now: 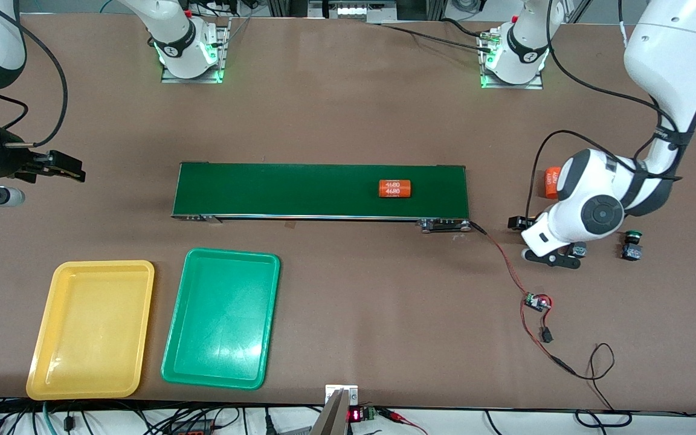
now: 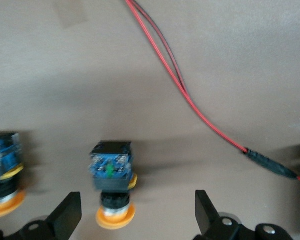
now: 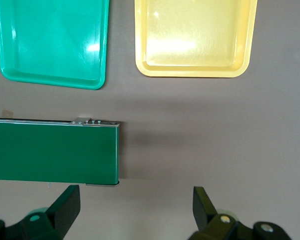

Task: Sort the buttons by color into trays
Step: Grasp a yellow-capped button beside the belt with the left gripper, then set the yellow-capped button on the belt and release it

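Front view: we see a brown tabletop (image 1: 348, 121) with a yellow tray (image 1: 52, 368) and a green tray (image 1: 191, 356) side by side near the camera, both bare. On the dark green conveyor belt (image 1: 299, 190) lies an orange cylinder (image 1: 396, 188). Our left gripper (image 2: 137, 212), fingers (image 2: 67, 215) apart, hangs low over a yellow-capped button (image 2: 111, 172); a green-capped button (image 1: 632, 244) sits beside it. Our right gripper (image 3: 135, 210), fingers spread, waits beyond the belt's end.
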Robot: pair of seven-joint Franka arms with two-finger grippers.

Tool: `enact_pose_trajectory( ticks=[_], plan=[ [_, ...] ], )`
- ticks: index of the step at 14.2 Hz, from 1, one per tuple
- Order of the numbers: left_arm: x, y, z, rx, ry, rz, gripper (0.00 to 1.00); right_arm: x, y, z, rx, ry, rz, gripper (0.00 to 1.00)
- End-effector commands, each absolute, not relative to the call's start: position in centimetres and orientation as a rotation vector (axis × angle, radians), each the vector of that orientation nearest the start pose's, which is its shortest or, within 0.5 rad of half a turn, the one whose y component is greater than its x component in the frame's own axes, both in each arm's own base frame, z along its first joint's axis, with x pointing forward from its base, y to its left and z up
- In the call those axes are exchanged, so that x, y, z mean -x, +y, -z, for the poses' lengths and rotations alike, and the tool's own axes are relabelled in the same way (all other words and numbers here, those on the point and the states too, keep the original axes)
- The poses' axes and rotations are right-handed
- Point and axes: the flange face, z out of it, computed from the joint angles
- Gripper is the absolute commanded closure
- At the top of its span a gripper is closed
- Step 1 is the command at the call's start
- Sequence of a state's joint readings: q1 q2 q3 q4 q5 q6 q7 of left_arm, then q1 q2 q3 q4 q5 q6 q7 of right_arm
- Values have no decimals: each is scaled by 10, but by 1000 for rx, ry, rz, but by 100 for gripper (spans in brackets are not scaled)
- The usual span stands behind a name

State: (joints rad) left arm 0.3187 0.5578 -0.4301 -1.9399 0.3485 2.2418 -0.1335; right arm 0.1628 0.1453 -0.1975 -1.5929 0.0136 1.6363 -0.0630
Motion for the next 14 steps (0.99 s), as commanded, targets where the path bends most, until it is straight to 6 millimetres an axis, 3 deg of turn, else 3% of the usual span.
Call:
enact_pose_trajectory(
  ticks=[1, 4, 7, 8, 9, 11, 12, 14],
  plan=[
    [-593, -49, -202, 3013, 370, -186, 0, -599, -14, -541, 3131, -49, -144, 0],
    [-594, -43, -202, 2987, 390, -168, 0, -599, -14, -541, 3131, -49, -144, 0],
    [-595, -24, -182, 3032, 341, -155, 0, -599, -14, -541, 3131, -49, -144, 0],
    [-595, -23, -178, 3038, 340, -156, 6, -599, -14, -541, 3131, -49, -144, 0],
    [-594, -25, -177, 3037, 344, -162, 46, -599, -14, -541, 3131, -49, -144, 0],
    [-593, -34, -178, 3027, 373, -181, 62, -599, -14, -542, 3131, -49, -141, 0],
    [-593, -35, -178, 3026, 380, -183, 80, -599, -14, -542, 3131, -49, -141, 0],
    [-593, -39, -181, 3024, 387, -181, 86, -599, -14, -541, 3131, -49, -144, 0]
  ],
)
